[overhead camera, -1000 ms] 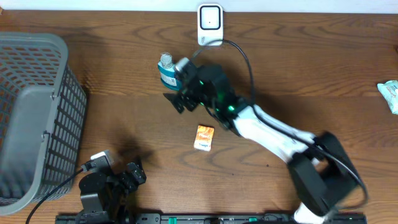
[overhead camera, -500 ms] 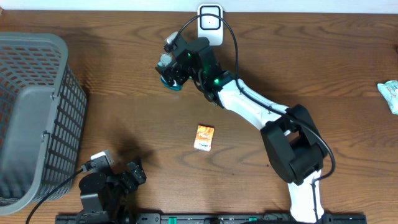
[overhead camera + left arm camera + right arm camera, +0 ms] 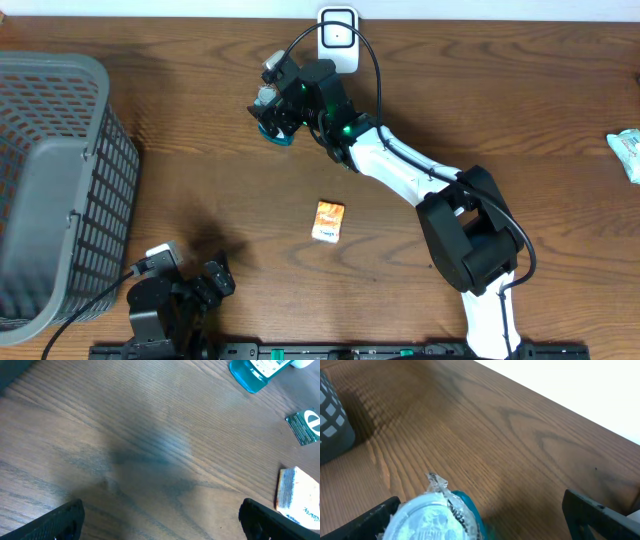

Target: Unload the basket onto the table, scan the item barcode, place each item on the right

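Overhead view: a brown wooden table; a grey mesh basket at its left edge; a white scanner at the far edge, the right arm's black cable looping near it; a bottle with blue-green liquid standing just left of and in front of the scanner; a small orange packet lying alone near the middle; a pale packet cut off by the right edge. The right gripper is down over the bottle, its arm stretching back across the table. The left gripper sits low at the near left corner, well apart from every item. Left wrist view: the left gripper has its two dark fingertips spread to the bottom corners with only bare wood between them; the bottle shows at the top right with a printed white label, a small dark-green piece below it (what it is cannot be told), and the orange packet at the right edge. Right wrist view: the right gripper is spread wide; the bottle, seen from above with its clear wrapped cap, stands between the fingers, close by the left-hand one and well clear of the other, so it is straddled, not pinched; a corner of the basket shows at the left.
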Robot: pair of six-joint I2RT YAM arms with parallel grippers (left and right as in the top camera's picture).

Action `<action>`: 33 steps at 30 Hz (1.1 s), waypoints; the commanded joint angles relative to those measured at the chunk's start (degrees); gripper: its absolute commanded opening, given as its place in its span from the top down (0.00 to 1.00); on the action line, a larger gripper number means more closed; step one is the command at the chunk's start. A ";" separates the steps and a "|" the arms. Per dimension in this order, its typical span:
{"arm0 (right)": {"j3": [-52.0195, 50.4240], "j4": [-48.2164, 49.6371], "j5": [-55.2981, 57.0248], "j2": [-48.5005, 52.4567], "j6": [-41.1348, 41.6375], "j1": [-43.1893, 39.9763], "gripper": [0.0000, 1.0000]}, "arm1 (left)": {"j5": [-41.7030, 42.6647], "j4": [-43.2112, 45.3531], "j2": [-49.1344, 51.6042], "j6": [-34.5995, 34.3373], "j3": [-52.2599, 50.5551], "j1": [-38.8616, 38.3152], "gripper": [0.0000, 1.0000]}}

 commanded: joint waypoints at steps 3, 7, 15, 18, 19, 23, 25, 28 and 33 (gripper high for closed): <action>1.29 1.31 -0.59 2.84 -0.35 1.60 0.07 | -0.52 -1.88 -0.15 0.13 -0.79 -0.22 0.02; 1.31 1.75 -0.48 3.74 -0.35 1.81 0.11 | -0.52 -1.88 -0.15 0.13 -0.79 -0.22 0.02; 2.05 1.73 1.16 4.09 -0.63 1.31 0.21 | -0.52 -1.88 -0.15 0.13 -0.79 -0.22 0.02; 2.82 1.70 1.14 4.09 -0.81 1.33 0.21 | -0.52 -1.88 -0.15 0.13 -0.79 -0.22 0.02; 3.15 1.51 1.11 4.09 -0.81 1.33 0.22 | -0.55 -1.88 -0.15 0.13 -0.79 -0.22 0.02; 3.82 0.22 0.70 4.13 -2.10 1.53 0.25 | -0.52 -1.88 -0.15 0.13 -0.79 -0.22 0.02; 3.89 -0.57 0.72 4.15 -3.19 1.60 0.29 | -0.52 -1.88 -0.15 0.13 -0.79 -0.22 0.02; 3.91 -1.44 0.70 4.17 -3.41 1.53 0.31 | -0.52 -1.88 -0.15 0.13 -0.79 -0.22 0.02; 3.93 -1.81 0.70 4.26 -4.44 1.53 0.30 | -0.52 -1.88 -0.15 0.13 -0.79 -0.22 0.02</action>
